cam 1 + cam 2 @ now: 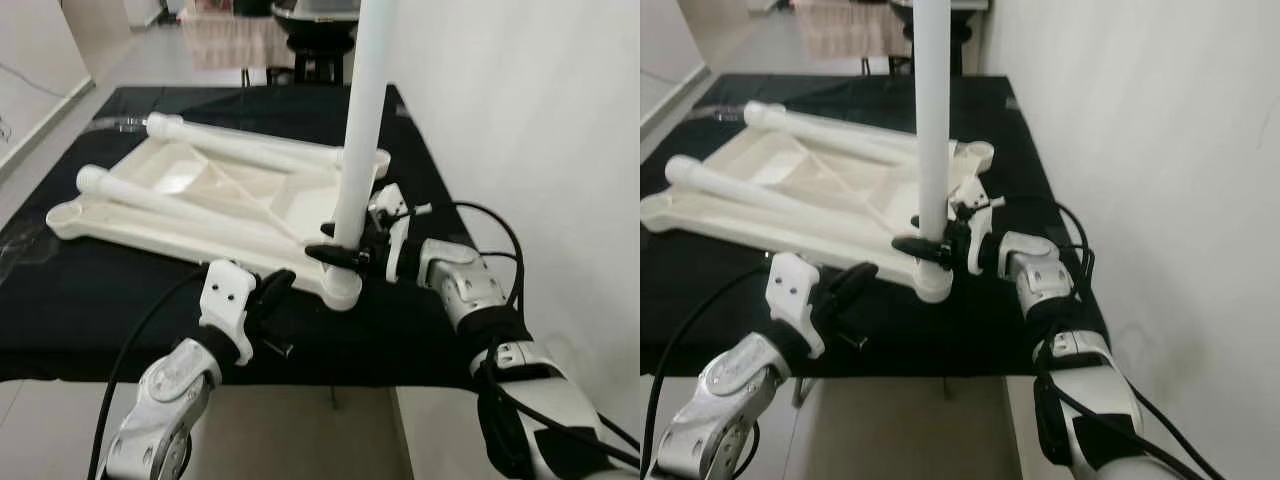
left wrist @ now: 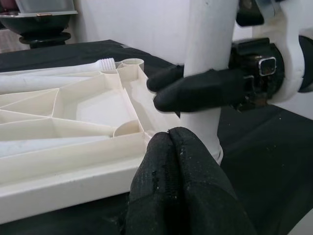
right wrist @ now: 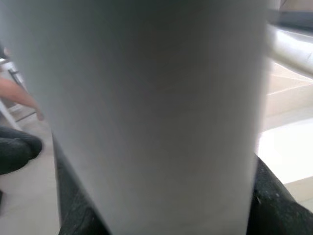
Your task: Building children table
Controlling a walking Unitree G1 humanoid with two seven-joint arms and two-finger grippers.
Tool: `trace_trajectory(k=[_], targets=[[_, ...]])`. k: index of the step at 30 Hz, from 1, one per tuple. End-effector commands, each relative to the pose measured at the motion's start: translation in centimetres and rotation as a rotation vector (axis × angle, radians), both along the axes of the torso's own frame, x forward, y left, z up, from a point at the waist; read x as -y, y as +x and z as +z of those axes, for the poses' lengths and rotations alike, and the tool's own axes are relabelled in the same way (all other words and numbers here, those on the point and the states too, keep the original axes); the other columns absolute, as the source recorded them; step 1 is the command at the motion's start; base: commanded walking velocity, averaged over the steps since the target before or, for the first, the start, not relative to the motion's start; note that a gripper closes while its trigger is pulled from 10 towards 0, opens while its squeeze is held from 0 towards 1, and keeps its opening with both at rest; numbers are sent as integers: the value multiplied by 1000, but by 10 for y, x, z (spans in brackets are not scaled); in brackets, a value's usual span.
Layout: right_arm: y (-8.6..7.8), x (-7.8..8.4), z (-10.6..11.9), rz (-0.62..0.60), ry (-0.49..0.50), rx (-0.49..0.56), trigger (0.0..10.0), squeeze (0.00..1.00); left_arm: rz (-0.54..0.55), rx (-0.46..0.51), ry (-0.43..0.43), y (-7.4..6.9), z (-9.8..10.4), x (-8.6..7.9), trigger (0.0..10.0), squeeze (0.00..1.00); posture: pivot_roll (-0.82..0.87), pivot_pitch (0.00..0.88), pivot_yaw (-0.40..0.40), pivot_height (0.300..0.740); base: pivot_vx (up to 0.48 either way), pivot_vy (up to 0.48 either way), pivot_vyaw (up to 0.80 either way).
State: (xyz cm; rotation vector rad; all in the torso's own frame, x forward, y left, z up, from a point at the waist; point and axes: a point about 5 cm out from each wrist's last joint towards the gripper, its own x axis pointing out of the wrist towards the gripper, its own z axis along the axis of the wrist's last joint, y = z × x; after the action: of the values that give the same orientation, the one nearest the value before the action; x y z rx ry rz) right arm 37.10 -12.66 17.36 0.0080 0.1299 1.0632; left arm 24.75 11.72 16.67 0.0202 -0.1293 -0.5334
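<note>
One upright white plastic table leg (image 1: 362, 120) pinched by right gripper (image 1: 345, 254) at the corner of the inverted cream plastic tabletop (image 1: 190, 205); left gripper (image 1: 275, 285) pressed together just beside its near edge.

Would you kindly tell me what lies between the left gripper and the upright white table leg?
Bare black cloth, the white tabletop's near edge and the right gripper's black fingertips separate the left gripper from the upright white table leg, in the left eye view.

A plain white wall (image 1: 520, 110) fills the right of the frame. A black cloth (image 1: 70, 290) covers the work surface, pale floor (image 1: 150, 55) stretches away upper left, dark furniture (image 1: 315, 25) top centre.
</note>
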Motion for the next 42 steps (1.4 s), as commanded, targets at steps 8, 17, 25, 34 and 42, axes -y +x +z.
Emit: trace_trajectory(k=[8,17,25,34,42], targets=[[-5,8,-15,-36,22,-33,0,0,10,-13,15,-4,-3,-2,10000,0,69,62,-47,740,0,0,0],[-39,-22,-53,-696,-101,-11,0,0,-2,-26,18,-5,-5,-4,10000,0,30,59,-22,740,0,0,0],[-13,-27,-44,-667,-53,-21,10000,0,10,-17,19,-2,-4,-5,10000,0,63,56,-40,740,0,0,0],[-4,-23,-14,-427,72,27,10000,0,11,-15,22,-1,-3,-5,10000,0,70,47,-42,740,0,0,0],[7,0,5,-129,-46,75,10000,0,19,-10,18,-1,-3,-4,10000,0,78,43,-52,740,0,0,0]])
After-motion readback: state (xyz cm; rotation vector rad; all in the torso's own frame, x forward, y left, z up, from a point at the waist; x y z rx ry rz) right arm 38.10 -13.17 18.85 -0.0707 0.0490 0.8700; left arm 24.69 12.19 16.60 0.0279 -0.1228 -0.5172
